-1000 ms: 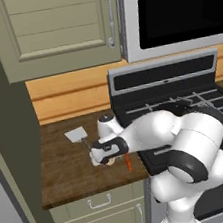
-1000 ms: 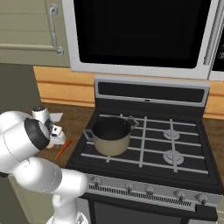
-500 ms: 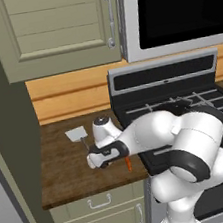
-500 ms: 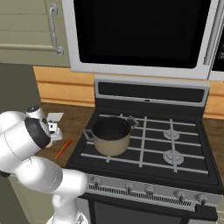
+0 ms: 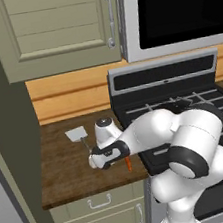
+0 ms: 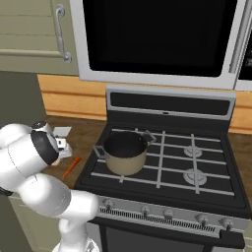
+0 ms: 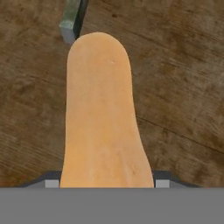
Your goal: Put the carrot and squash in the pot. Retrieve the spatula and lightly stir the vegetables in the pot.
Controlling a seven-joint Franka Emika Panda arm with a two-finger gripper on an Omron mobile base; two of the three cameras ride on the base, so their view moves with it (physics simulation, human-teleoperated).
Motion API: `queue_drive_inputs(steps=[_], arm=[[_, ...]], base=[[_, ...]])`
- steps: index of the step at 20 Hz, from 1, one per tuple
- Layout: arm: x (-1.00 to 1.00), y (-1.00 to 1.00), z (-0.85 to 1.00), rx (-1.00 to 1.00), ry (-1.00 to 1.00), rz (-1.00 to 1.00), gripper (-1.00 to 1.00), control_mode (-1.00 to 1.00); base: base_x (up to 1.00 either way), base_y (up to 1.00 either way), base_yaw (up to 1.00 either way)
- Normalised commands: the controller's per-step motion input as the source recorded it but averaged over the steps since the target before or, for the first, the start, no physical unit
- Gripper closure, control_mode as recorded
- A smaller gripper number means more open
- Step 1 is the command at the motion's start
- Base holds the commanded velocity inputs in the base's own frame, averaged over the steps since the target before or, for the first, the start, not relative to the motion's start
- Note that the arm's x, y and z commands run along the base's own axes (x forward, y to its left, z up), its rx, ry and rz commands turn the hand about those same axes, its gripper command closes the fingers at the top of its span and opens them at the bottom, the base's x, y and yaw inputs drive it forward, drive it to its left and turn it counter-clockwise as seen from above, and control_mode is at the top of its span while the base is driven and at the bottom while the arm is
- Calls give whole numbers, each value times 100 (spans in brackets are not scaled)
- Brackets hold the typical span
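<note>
- Tool (image 5: 98, 161) sits low over the wooden counter (image 5: 62, 176), straddling the squash (image 7: 103, 122). In the hand view the squash runs straight up between the two tips, which show just outside its base on either side.
- Change over the last second: the tool came down a little further and its jaws have started to draw in from fully spread. Whether the tips already bear on the squash we cannot tell; the jaws are mid-closure, not yet a confirmed grip.
- Our reading: this is the grasp step on the squash. Neither vegetable is in the pot yet, so the task is at an early stage.
- Just beyond the squash's far rounded end, the grey handle end of the spatula (image 7: 72, 19) lies on the counter; its pale blade (image 5: 76, 134) is farther still, toward the wall.
- Carrot (image 6: 70, 167) lies on the counter beside the tool, on the stove side, near the front edge.
- Pot (image 6: 124, 153) stands on the near-left burner of the stove (image 6: 197, 167), well apart from the tool; dark interior looks empty.
- Risk, as we judge it: the squash is rounded and may roll as the jaws close.
</note>
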Motion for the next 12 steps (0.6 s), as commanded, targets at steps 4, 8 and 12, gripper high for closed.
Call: queue_drive_inputs(steps=[4,8,12], arm=[[-23,0,33,1,-4,0,100,-100],[-84,-24,100,10,-21,0,100,-100],[-77,-54,100,13,-5,-2,100,-100]], base=[[0,0,0],[0,0,0],[0,0,0]])
